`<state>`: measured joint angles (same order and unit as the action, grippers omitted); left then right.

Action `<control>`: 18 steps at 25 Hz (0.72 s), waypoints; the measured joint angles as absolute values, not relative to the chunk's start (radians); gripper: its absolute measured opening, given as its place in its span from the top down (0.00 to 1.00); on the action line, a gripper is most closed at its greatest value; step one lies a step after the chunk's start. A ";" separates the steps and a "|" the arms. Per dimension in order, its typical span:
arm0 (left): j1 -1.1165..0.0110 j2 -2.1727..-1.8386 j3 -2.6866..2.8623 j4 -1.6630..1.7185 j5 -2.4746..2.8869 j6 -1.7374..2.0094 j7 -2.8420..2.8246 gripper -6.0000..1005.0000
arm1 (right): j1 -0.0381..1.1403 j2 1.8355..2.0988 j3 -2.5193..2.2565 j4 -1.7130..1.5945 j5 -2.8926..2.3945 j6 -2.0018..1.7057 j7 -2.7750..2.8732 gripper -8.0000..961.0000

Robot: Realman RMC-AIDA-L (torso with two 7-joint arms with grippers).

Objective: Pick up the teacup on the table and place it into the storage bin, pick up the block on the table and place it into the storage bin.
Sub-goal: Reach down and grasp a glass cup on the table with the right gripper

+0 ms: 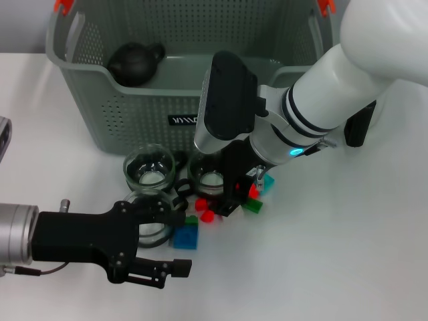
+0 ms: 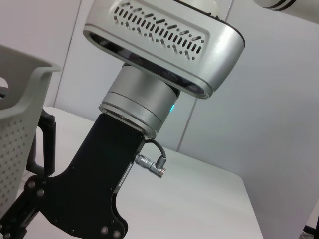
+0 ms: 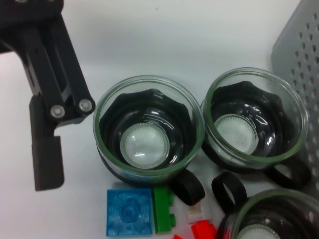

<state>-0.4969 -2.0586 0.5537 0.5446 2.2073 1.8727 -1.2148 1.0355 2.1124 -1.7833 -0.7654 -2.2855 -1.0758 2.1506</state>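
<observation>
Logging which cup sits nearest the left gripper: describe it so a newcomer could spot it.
Start at the storage bin; three glass teacups stand on the table before it. The target teacup is farthest from the bin, beside the left gripper. Unlike the others, it touches the blue block.

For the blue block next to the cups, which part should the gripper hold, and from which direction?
Probably from straight above, pinching the blue block across two opposite flat sides. It lies flat, central ring up. A cup and a green block crowd two sides, so use the freer pair.
</observation>
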 joint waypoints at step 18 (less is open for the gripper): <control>-0.497 -2.057 0.554 0.543 2.207 1.870 -1.215 0.23 | 1.037 2.112 -1.792 -0.738 -2.250 -1.084 2.140 0.13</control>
<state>-0.4969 -2.0571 0.5537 0.5433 2.2073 1.8705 -1.2149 1.0370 2.1123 -1.7918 -0.7384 -2.2496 -1.0842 2.1396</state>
